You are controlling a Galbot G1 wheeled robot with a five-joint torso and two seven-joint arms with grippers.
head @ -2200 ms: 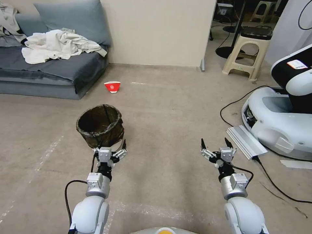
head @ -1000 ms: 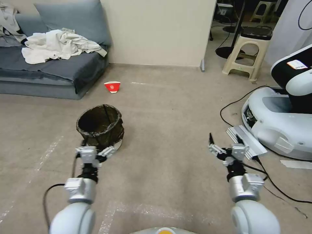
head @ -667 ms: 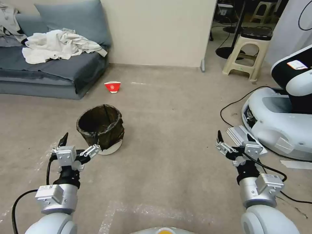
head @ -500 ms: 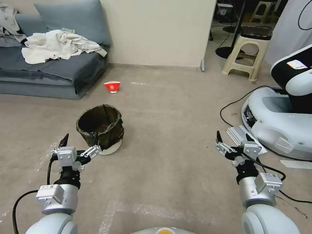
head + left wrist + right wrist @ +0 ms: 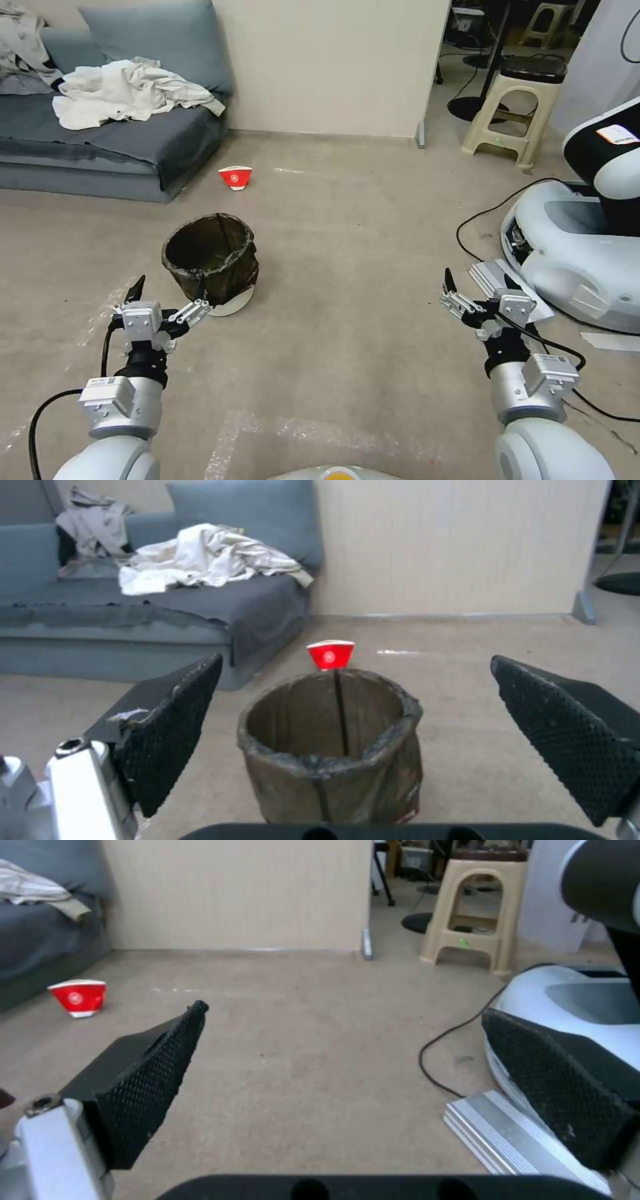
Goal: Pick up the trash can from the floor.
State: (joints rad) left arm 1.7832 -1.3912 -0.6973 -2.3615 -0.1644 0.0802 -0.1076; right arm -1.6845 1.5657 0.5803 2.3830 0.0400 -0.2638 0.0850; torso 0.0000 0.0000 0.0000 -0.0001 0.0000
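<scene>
The trash can [image 5: 212,261] stands upright on the beige floor [image 5: 347,227], lined with a crinkled dark bag, a white base showing under it. My left gripper [image 5: 169,289] hovers open just in front of it and slightly to its left, apart from it. In the left wrist view the trash can [image 5: 331,747] sits centred between the two black fingers [image 5: 167,730], a short way ahead. My right gripper [image 5: 479,283] is open and holds nothing, well off to the right over bare floor.
A red-and-white paper cup [image 5: 235,177] lies beyond the can. A grey sofa [image 5: 113,133] with rumpled cloth is at the back left. Another white robot base [image 5: 573,247], a cable [image 5: 480,220] and a metal rail [image 5: 510,283] are at the right; a beige stool [image 5: 510,110] stands behind.
The left arm swung out to the left, away from the can's near side, and the right arm swung out to the right. The view has shifted slightly.
</scene>
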